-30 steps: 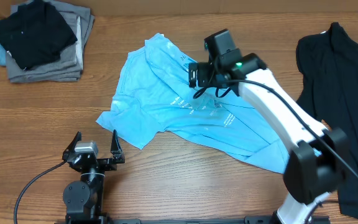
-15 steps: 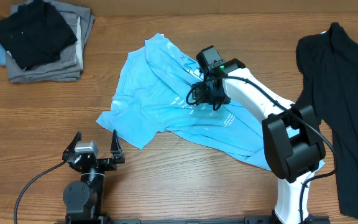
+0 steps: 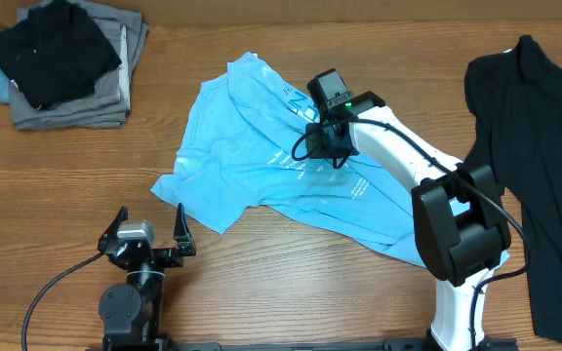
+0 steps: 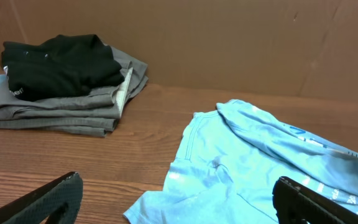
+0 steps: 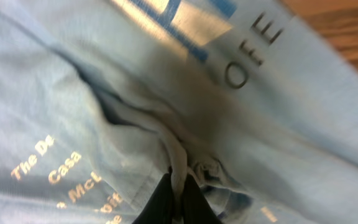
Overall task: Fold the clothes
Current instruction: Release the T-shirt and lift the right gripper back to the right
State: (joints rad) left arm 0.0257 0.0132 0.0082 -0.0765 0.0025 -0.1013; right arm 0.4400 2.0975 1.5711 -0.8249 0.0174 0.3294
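Nearest the front edge of the wooden table [image 3: 57, 195], the left gripper [image 3: 149, 220] stands with jaws spread wide, holding nothing. Mid-table the light blue T-shirt [image 3: 237, 146] lies crumpled and spread out. The right gripper [image 5: 174, 190] is pinched tight on a raised fold of it, beside pale print reading "The", "Casa" [image 5: 64, 168] and larger letters like "OFE" [image 5: 253, 53]. Far left, a black garment [image 3: 52, 49] tops the folded grey stack [image 3: 76, 105]. Another black garment [image 3: 535, 146] lies far right.

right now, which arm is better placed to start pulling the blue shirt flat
Right. The right hand is shut on a fold of the blue T-shirt; the left hand stands open at the near table edge, off the shirt.
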